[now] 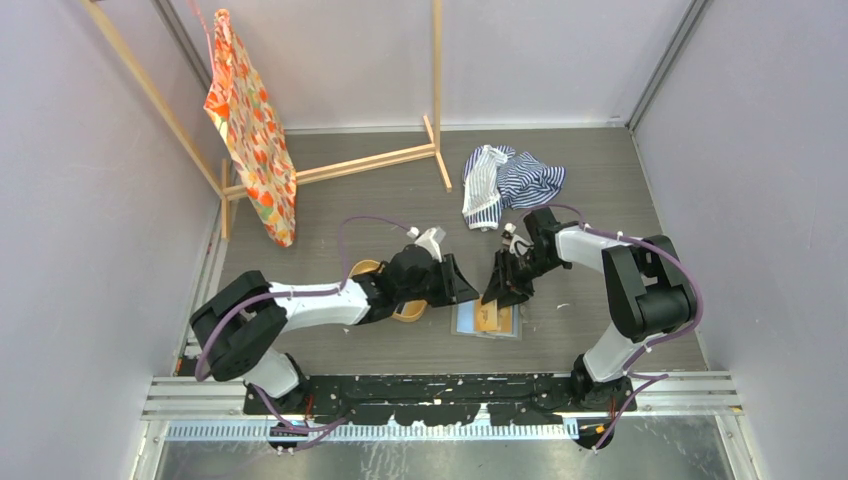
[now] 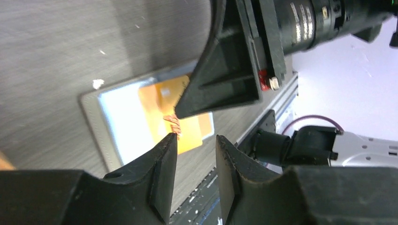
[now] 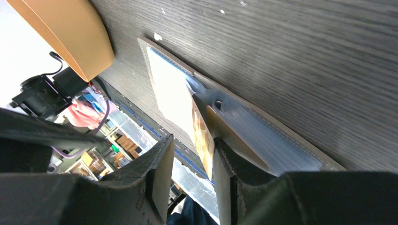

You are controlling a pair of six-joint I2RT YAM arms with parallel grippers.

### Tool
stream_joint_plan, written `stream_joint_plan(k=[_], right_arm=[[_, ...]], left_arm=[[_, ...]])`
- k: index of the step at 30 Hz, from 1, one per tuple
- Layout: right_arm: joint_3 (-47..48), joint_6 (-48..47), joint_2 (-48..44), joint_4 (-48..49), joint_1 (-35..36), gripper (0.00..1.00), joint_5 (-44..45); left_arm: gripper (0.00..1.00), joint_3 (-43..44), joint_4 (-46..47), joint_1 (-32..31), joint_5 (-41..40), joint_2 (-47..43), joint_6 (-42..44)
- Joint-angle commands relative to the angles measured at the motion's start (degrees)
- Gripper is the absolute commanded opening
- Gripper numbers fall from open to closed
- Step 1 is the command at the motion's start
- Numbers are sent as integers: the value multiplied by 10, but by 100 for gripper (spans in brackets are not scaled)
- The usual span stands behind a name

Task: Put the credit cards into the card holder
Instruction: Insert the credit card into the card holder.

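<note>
Orange-tan card (image 2: 159,108) lies on the pale blue-grey inside of the card holder (image 2: 117,126), which is spread open on the table (image 1: 600,200) just ahead of the arm bases. It is one of two credit cards I can see.

The right gripper (image 3: 191,143) is right over it. Its jaws stand a little apart and the card rests against the inner face of one finger rather than being pinched. From the left wrist view, that finger's tip touches the card near its middle. Just beside it, the left gripper (image 2: 197,137) hovers above the holder's far left corner, jaws narrow and holding nothing.

The step in hand looks like seating this card in a pocket. To do it well, I judge the right finger should stay low and push the card flat along the lining toward the clear pocket, not down into it, or the card will tip up on its edge. The holder is light and would likely slide, so the idle left gripper would be best used pinning its free flap while the card goes in.

Behind the left arm sits the oval orange tray (image 3: 70,28). Farther back are a striped cloth (image 1: 510,182) and a wooden rack (image 1: 380,160).
</note>
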Motion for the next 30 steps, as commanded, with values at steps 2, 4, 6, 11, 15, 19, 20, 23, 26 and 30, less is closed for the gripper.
stream_joint_plan(k=[2,4,6,11,15,19,20,23,26,30], right_arm=[[15,2,-5,4,7,41,12],[15,3,-4,5,6,41,13],[15,3,-4,5,6,41,14],[15,3,-7,5,7,41,16],[14,4,-10,5,7,41,16],[13,5,-10,6,6,41,16],[13,5,-9,6,6,41,16],[13,6,-10,6,6,41,16],[12,6,-11,6,6,41,17],[12,6,-10,6,6,41,17]], left_arm=[[34,-4,125,-63,-3,23,-50],[32,9,146,-86,-22,48,-61],[29,33,150,-107,-43,78,-64],[26,86,106,-131,-67,122,-64],[26,109,54,-138,-118,134,-60],[28,130,9,-142,-141,152,-61],[28,132,6,-144,-144,157,-65],[29,145,-23,-152,-168,164,-72],[30,157,-63,-160,-199,164,-75],[31,174,-130,-167,-241,164,-86]])
